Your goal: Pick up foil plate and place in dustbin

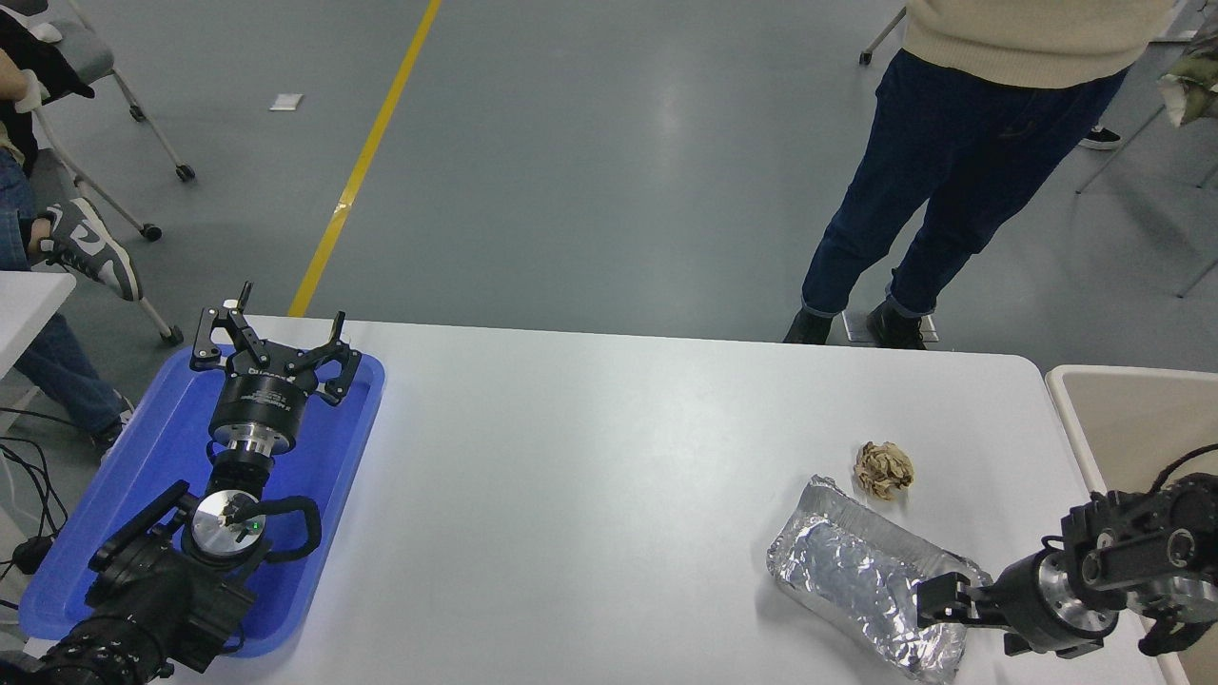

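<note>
— Two containers flank the table [590,457]: what do they hold?
— The blue tray [143,495] at the left edge carries only the parked left gripper [271,333], its fingers spread. The bin [1123,419] off the right edge shows bare beige walls; its lower part is hidden behind the right arm.
— And the plate?
— The plate [861,576] lies open side up near the table's front right corner, its long axis running diagonally from the far left down to the near right.
— Where is the other claw?
— The right gripper [937,604] reaches in from the right, over the plate's near right end; whether it is spread or pinching the rim cannot be told. A paper ball [884,469] sits just beyond the plate's far side.
</note>
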Available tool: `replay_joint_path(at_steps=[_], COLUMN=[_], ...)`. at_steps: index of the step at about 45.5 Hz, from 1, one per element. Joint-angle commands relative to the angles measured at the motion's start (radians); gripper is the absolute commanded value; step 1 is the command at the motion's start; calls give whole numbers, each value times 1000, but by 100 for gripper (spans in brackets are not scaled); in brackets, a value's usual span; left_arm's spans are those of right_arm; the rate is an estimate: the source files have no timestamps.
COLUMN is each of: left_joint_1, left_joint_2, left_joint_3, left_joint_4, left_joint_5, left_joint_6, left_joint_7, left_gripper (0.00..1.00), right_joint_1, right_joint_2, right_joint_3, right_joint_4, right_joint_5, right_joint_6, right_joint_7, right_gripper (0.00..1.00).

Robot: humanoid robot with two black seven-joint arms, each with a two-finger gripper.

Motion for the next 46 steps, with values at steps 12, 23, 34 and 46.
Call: replay_joint_path(at_steps=[12, 23, 34, 46], left_joint_1=[0, 0, 0, -2], left_joint_2=[0, 0, 0, 0], left_joint_3=[0, 0, 0, 2], left_joint_4=[0, 0, 0, 0], left_joint_5=[0, 0, 0, 1], left_joint_6=[1, 1, -1, -1], left_joint_7=[0, 0, 0, 2], left_gripper=[100, 100, 100, 100], right_joint_1=[-32, -20, 44, 331], right_joint_2=[10, 2, -67, -214], right_joint_3=[33, 24, 0, -163], right_joint_4=[-10, -4, 37, 183], right_joint_5=[-8, -12, -53, -137], right_joint_6=[-74, -76, -62, 24], right_joint_7=[11, 13, 14, 31], right_gripper=[0, 0, 0, 0])
